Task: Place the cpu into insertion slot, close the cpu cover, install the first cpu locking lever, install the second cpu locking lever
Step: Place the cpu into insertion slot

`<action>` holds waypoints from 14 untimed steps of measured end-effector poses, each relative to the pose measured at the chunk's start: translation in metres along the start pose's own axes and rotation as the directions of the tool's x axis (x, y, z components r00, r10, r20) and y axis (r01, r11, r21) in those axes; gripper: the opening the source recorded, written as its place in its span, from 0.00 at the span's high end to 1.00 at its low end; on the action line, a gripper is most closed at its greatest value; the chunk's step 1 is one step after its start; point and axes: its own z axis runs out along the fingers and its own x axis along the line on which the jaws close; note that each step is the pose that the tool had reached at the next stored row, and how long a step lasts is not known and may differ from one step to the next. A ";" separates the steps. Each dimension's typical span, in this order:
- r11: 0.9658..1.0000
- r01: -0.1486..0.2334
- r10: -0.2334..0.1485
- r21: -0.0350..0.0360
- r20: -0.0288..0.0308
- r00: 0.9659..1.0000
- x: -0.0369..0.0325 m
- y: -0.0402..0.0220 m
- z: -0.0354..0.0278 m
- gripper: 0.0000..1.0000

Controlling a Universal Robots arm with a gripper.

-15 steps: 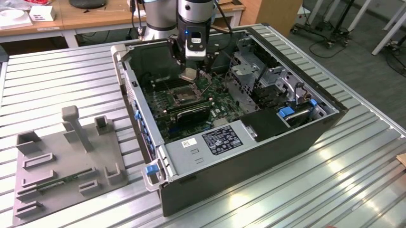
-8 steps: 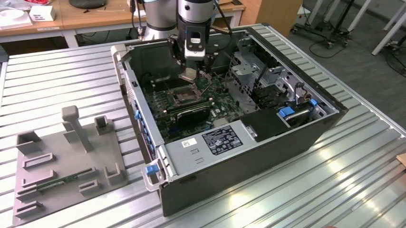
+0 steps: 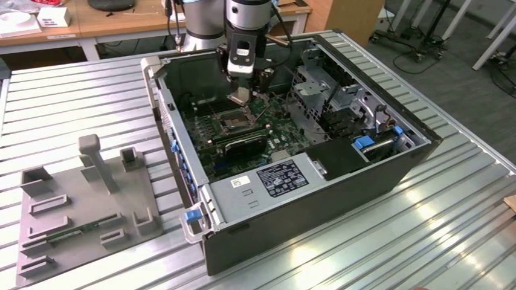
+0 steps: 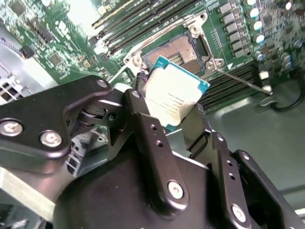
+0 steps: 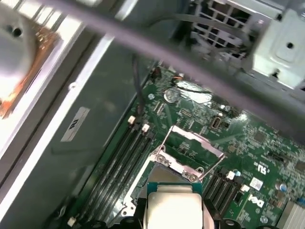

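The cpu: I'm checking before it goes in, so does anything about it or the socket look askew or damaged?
Nothing stands out. The gripper holds the cpu by two opposite edges above the open insertion slot; the cpu cover stands raised. No damage shows.

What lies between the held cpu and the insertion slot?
Nothing: in the second wrist view the cpu hangs above the open insertion slot, the stretch between bare. In the first wrist view the cpu cover stands raised off it.
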 end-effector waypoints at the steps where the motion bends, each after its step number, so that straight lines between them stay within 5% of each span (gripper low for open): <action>1: 1.000 -0.018 0.018 0.000 0.002 1.000 0.0000 0.0000 0.0002 0.46; 6: 0.994 -0.109 0.109 -0.003 0.010 0.994 0.0000 -0.0001 0.0014 0.46; 11: 0.980 -0.198 0.198 -0.006 0.017 0.980 -0.0001 -0.0002 0.0023 0.46; 14: 0.979 -0.206 0.206 -0.006 0.018 0.978 -0.0001 -0.0002 0.0022 0.46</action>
